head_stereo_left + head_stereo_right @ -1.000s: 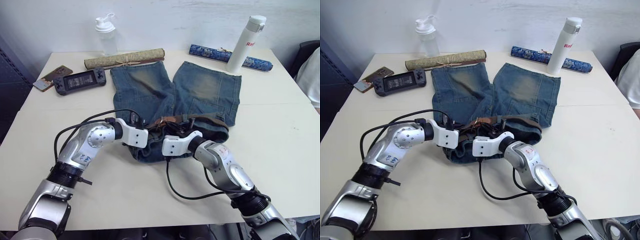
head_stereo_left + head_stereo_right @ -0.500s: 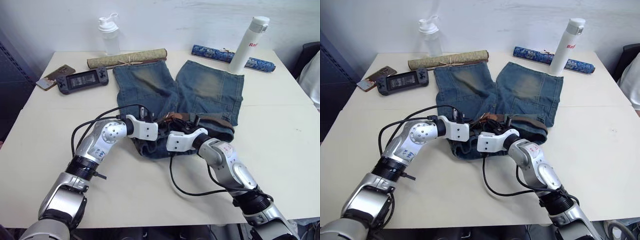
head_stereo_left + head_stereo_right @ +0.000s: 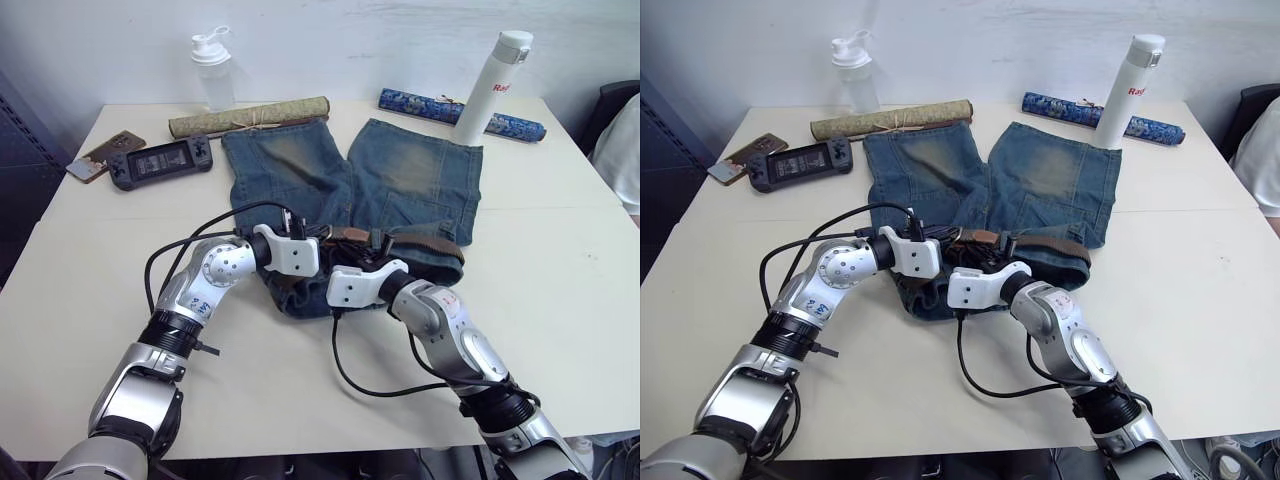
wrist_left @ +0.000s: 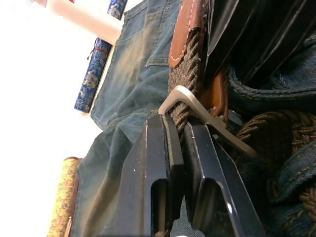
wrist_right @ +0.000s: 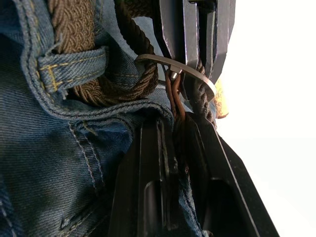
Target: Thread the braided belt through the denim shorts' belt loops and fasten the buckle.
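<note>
Belt (image 3: 415, 240) along shorts (image 3: 400, 180) waistband, mid-tabletop. Left hand (image 4: 180, 148) pinching woven strap at buckle (image 4: 197, 111); right hand (image 5: 177, 133) pinching leather end. Best kept taut, prong aligned, pulled slowly.

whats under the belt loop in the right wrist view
The braided belt runs under the belt loop, emerging either side. The stretch beneath the loop itself is covered.

Cream table (image 3: 560, 250) against a plain white wall (image 3: 350, 40), perhaps a dark chair (image 3: 612, 105) at right.
</note>
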Robot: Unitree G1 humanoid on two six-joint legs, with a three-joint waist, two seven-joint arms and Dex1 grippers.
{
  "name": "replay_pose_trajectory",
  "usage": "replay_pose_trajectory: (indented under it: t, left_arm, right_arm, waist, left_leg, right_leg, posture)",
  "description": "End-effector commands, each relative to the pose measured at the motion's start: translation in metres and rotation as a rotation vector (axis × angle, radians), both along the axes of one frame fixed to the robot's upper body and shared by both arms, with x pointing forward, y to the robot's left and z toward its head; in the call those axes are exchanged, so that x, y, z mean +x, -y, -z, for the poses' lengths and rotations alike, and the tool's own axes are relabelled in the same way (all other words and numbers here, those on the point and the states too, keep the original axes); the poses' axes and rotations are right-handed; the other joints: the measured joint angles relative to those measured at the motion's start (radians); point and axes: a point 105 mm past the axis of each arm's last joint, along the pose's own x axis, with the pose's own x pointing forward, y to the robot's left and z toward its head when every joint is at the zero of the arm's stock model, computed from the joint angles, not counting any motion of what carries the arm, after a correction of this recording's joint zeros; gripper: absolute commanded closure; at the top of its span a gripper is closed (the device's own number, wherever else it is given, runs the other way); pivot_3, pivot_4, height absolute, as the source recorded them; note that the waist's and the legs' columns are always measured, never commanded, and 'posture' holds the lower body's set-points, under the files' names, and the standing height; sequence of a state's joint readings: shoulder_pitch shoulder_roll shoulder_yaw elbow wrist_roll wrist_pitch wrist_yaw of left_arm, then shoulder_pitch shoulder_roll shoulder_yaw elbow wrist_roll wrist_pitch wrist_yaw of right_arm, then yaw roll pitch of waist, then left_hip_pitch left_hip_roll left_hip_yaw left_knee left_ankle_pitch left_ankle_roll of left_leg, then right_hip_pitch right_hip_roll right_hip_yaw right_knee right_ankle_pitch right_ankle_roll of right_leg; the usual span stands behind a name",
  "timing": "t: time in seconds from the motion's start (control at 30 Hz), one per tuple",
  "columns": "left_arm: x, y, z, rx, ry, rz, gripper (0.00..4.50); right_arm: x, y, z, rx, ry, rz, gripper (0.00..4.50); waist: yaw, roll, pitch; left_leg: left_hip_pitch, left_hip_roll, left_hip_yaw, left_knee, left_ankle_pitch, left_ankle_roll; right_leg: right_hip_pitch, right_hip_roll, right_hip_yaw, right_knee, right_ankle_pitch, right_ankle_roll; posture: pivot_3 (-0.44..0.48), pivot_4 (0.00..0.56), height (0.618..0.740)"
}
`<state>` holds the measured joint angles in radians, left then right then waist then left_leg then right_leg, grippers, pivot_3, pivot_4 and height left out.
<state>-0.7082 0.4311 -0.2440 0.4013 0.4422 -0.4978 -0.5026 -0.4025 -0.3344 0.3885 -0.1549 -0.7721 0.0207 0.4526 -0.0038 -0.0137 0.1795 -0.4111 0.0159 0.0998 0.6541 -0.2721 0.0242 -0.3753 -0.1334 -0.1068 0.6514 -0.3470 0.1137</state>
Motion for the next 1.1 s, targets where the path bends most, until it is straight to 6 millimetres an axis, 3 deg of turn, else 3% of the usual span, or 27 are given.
replay_pose_trajectory:
  t: [0.03,0.2,0.27,0.3,0.53,0.73,0.87,0.97,1.1]
  left_arm:
    - [-0.008,0.023,-0.006,-0.066,-0.022,0.069,4.5]
    - [-0.012,0.032,0.012,-0.178,-0.23,0.053,4.5]
    - [-0.015,0.037,0.017,-0.256,-0.323,0.058,4.5]
    - [-0.016,0.039,0.02,-0.278,-0.356,0.064,4.5]
    - [-0.021,0.045,0.027,-0.276,-0.395,0.08,4.5]
    - [-0.023,0.045,0.034,-0.23,-0.402,0.089,4.5]
    - [-0.023,0.044,0.035,-0.223,-0.403,0.092,4.5]
    - [-0.023,0.045,0.035,-0.217,-0.397,0.094,4.5]
    - [-0.024,0.046,0.034,-0.219,-0.391,0.1,4.5]
  right_arm:
    - [-0.026,-0.032,-0.007,0.06,-0.023,-0.149,4.44]
    - [-0.026,-0.023,-0.009,0.141,-0.081,-0.1,4.44]
    - [-0.026,-0.017,-0.01,0.162,-0.093,-0.075,3.44]
    - [-0.026,-0.015,-0.009,0.171,-0.112,-0.064,3.22]
    - [-0.038,0.008,-0.001,0.176,-0.26,-0.009,0.06]
    - [-0.046,0.04,-0.044,0.379,-0.269,0.046,0.06]
    - [-0.05,0.052,-0.069,0.42,-0.215,0.022,0.06]
    - [-0.042,0.059,-0.074,0.35,-0.156,0.044,0.06]
    - [-0.032,0.064,-0.057,0.143,-0.111,0.074,0.06]
  waist:
    - [0.0,0.0,0.0]
    - [0.001,0.0,0.0]
    - [0.002,0.0,0.0]
    - [0.003,0.0,0.0]
    - [0.005,-0.001,0.0]
    - [0.011,-0.001,0.0]
    - [0.014,-0.001,-0.001]
    - [0.015,-0.001,-0.001]
    - [0.017,-0.001,-0.001]
  left_leg:
    - [0.0,0.0,0.0,0.0,0.0,0.0]
    - [0.0,0.0,0.0,0.0,0.0,0.0]
    - [0.0,0.0,0.0,0.001,0.0,0.0]
    - [0.0,0.0,0.0,0.001,0.0,0.0]
    - [0.0,0.0,-0.001,0.001,0.0,0.0]
    - [0.0,-0.001,-0.002,0.002,-0.001,0.001]
    - [0.0,-0.001,-0.002,0.002,-0.001,0.002]
    - [0.0,-0.001,-0.001,0.002,-0.002,0.002]
    - [0.0,-0.001,-0.001,0.002,-0.002,0.003]
  right_leg:
    - [0.0,0.0,0.0,0.0,0.0,0.0]
    - [0.0,0.0,0.0,0.0,0.0,0.0]
    - [0.001,0.0,0.0,0.0,0.0,0.0]
    - [0.001,0.0,0.0,0.0,0.0,0.0]
    - [0.001,0.0,0.0,0.0,0.0,0.0]
    - [0.002,0.0,0.0,-0.001,0.0,0.0]
    - [0.002,0.0,0.0,-0.001,0.0,0.0]
    - [0.002,0.0,0.0,-0.002,0.0,0.0]
    - [0.002,-0.001,0.0,-0.002,0.0,0.0]
  posture:
    - [0.0,0.15,0.717]
    - [0.0,0.15,0.717]
    - [0.0,0.15,0.717]
    - [0.0,0.15,0.717]
    - [0.0,0.15,0.717]
    - [0.0,0.15,0.717]
    - [0.0,0.15,0.717]
    - [0.0,0.15,0.717]
    - [0.0,0.15,0.717]
